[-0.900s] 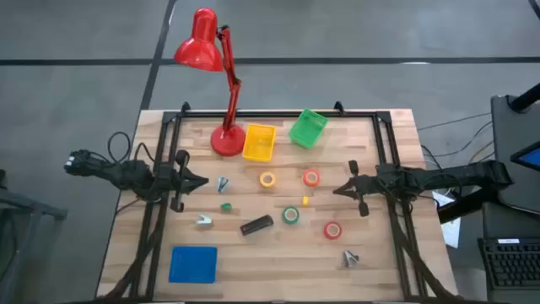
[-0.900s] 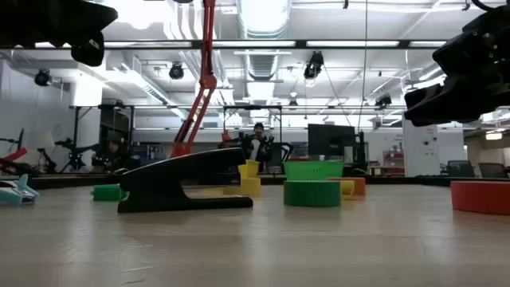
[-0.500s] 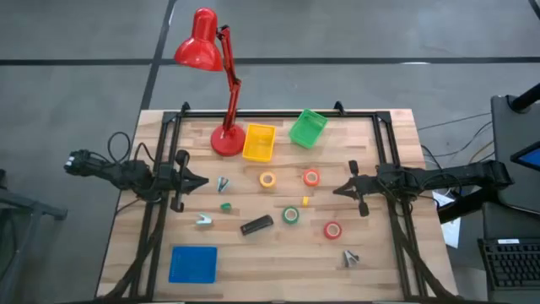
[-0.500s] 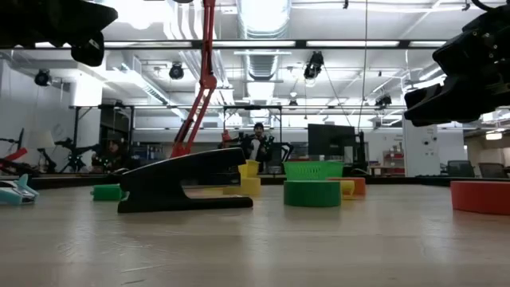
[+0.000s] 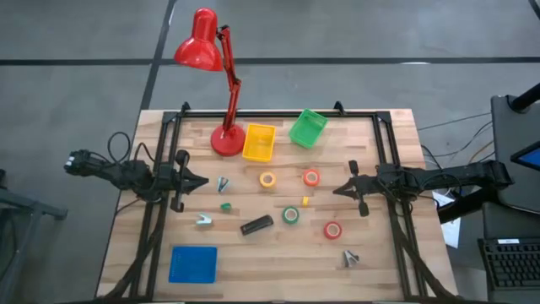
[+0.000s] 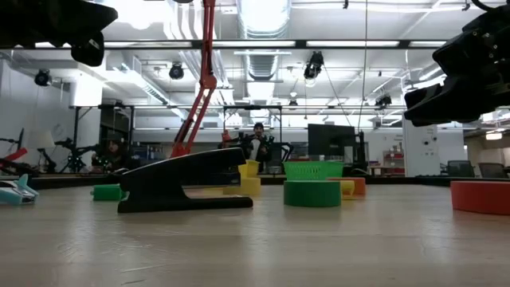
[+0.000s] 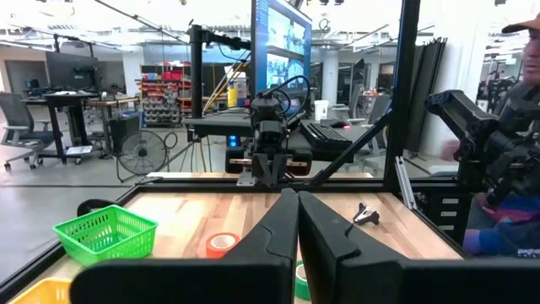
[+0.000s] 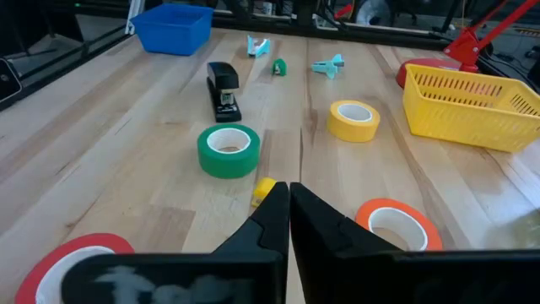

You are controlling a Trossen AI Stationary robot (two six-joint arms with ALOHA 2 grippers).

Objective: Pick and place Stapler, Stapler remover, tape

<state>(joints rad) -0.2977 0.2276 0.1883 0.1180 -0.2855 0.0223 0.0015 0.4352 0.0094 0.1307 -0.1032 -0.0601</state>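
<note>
A wooden worktop is seen from above, with a dark robot arm reaching in from each side. The left pincer hangs over the left part of the worktop with its fingers pressed together, grasping nothing; the right pincer hangs over the right part, likewise clenched and empty (each wrist view shows its two fingers meeting at the tips). The black stapler lies flat near the middle of the worktop, between the two arms and nearer the front edge, well apart from both pincers. Just beside it to the right is a green tape roll. A yellow tape roll and an orange tape roll lie farther back, and a red tape roll lies toward the front right. A small grey stapler remover rests near the front right corner. A blue bin sits at the front left; a yellow basket and a green basket stand at the back, next to a red desk lamp.
</note>
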